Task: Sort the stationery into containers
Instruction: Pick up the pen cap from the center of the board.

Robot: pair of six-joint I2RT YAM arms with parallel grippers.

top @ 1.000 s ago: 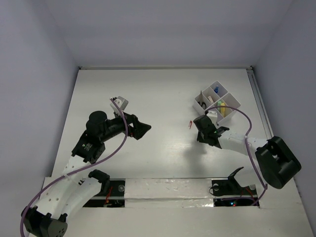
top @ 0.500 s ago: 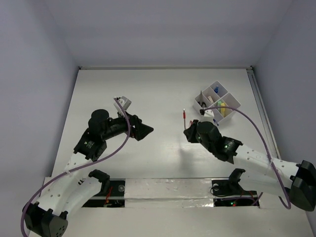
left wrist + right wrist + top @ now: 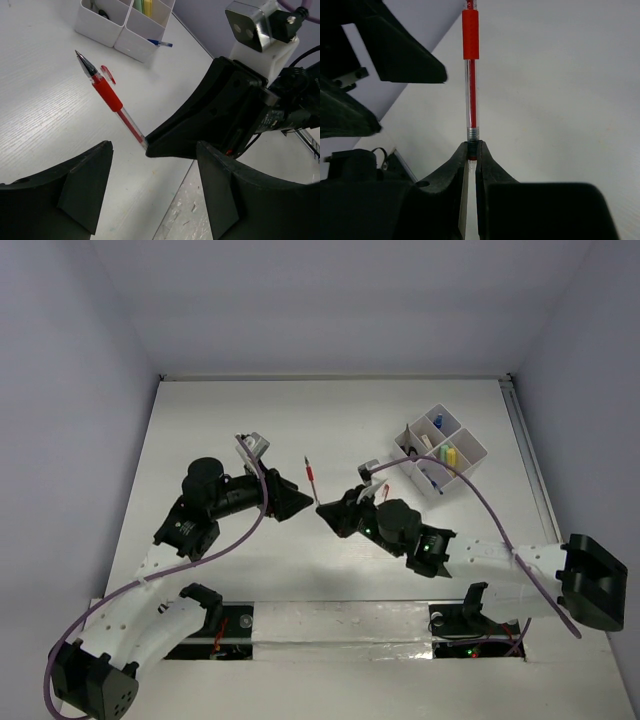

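A red pen point(image 3: 312, 480) with a clear barrel is held by its rear end in my right gripper point(image 3: 323, 512), which is shut on it. The right wrist view shows the pen point(image 3: 470, 75) standing straight out from the closed jaws of that gripper point(image 3: 472, 150). My left gripper point(image 3: 300, 502) is open just left of the pen, tips pointing at it. From the left wrist, the pen point(image 3: 112, 100) slants up ahead of my left gripper point(image 3: 155, 185), with nothing between its fingers. The white divided container point(image 3: 464, 430) at the back right holds yellow sticks point(image 3: 449, 454) and a blue pen point(image 3: 430, 478).
A small red pen cap point(image 3: 107, 74) lies on the white table between the pen and the container point(image 3: 97, 32). A blue pen point(image 3: 161, 43) pokes over the container's near corner. The right arm stretches across the table's middle. A taped strip runs along the near edge.
My right arm has swung left from beside the container to the table's middle, carrying the red pen up to the left gripper. The left gripper's jaws have narrowed somewhat.
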